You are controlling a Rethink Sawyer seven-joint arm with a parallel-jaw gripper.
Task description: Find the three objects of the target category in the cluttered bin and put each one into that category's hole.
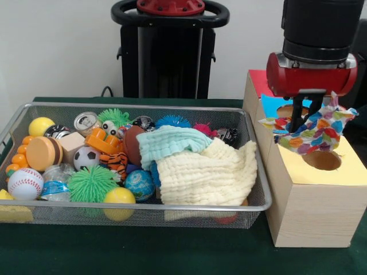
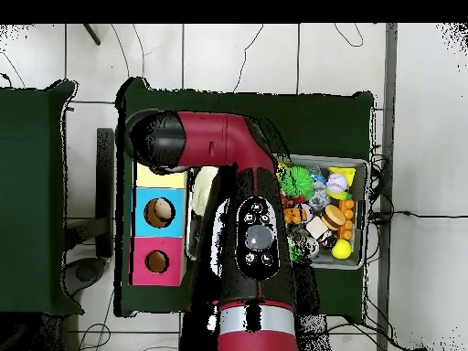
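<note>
My gripper (image 1: 305,120) hangs over the wooden box (image 1: 312,212) at the right, shut on a patterned cloth (image 1: 314,133) of many colours. The cloth dangles just above the round hole (image 1: 322,160) in the box's yellow section. Behind it lie the blue section with its hole (image 1: 284,110) and the red section (image 1: 261,80). In the wire bin (image 1: 143,207) a teal cloth (image 1: 172,143) rests on a cream cloth (image 1: 207,173). In the overhead view the arm (image 2: 228,146) covers the yellow section and hides the gripper and cloth; the blue hole (image 2: 159,212) and red hole (image 2: 156,262) show.
The bin's left half holds several toys: a baseball (image 1: 24,183), a soccer ball (image 1: 86,157), a green spiky ball (image 1: 90,183), yellow balls (image 1: 119,196), a can (image 1: 86,121) and a toy burger (image 1: 43,153). The box stands close against the bin's right side.
</note>
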